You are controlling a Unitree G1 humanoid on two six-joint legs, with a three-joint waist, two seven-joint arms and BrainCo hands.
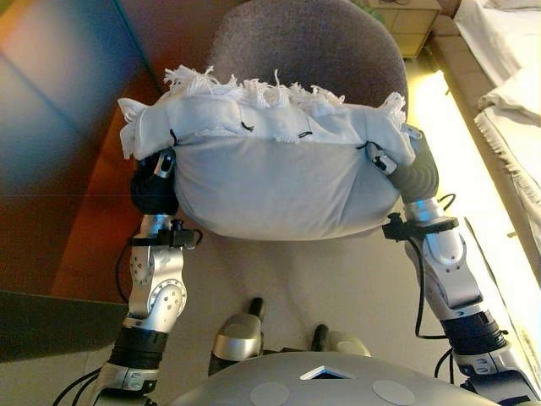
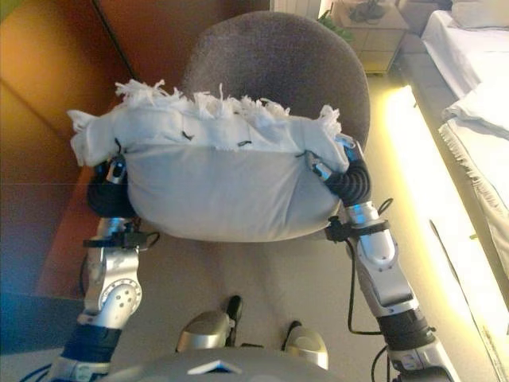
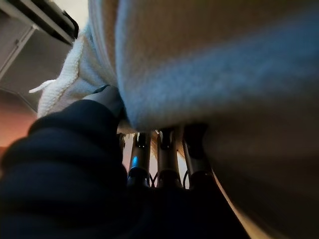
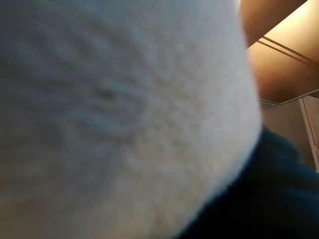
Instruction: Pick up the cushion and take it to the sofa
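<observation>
A white cushion (image 1: 279,182) with a fringed flap along its far edge hangs in the air between my two hands, just in front of a grey round-backed armchair (image 1: 313,51). My left hand (image 1: 155,182) grips its left end, with the fingers (image 3: 167,159) under it and the thumb on the flap. My right hand (image 1: 406,169) grips its right end, thumb on the flap's corner. The cushion (image 4: 114,114) fills the right wrist view and hides that hand's fingers.
A reddish-brown wooden wall (image 1: 76,101) runs close along the left. A bed with white bedding (image 1: 507,101) stands at the right, behind a lit strip of floor. A wooden nightstand (image 1: 406,21) stands beyond the armchair.
</observation>
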